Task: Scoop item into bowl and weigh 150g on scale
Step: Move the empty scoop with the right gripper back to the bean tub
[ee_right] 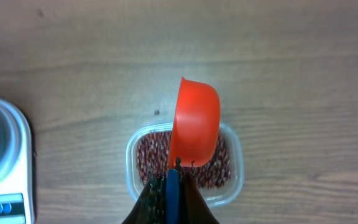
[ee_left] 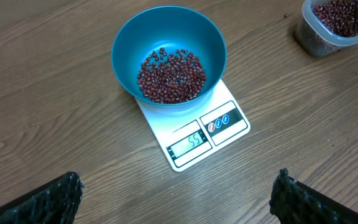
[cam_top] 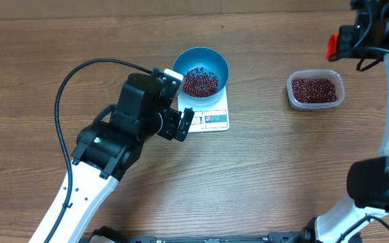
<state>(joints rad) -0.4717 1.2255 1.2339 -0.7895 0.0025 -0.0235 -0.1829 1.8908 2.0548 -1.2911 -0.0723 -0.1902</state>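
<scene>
The blue bowl (cam_top: pixel 181 62) stands on the white scale (cam_top: pixel 215 120) and holds a thin layer of red-brown beans (cam_top: pixel 200 82). The left wrist view shows the bowl (ee_left: pixel 126 43), its beans (ee_left: pixel 171 76) and the scale (ee_left: pixel 229 130), whose display reads 55. My left gripper (cam_top: pixel 186 123) hovers just in front of the scale, open and empty, with its fingertips (ee_left: pixel 61 199) spread wide. My right gripper (ee_right: pixel 173 186) is shut on the blue handle of an orange-red scoop (ee_right: pixel 194 121), which hangs over the clear tub (ee_right: pixel 132 155) of beans (ee_right: pixel 149 158). The scoop's inside is hidden.
The clear tub (cam_top: pixel 338 86) sits to the right of the scale, apart from it, and also shows at the top right of the left wrist view (ee_left: pixel 309 37). The right arm's scoop (cam_top: pixel 330 46) hangs high at the back right. A black cable (cam_top: pixel 63 101) loops over the left arm.
</scene>
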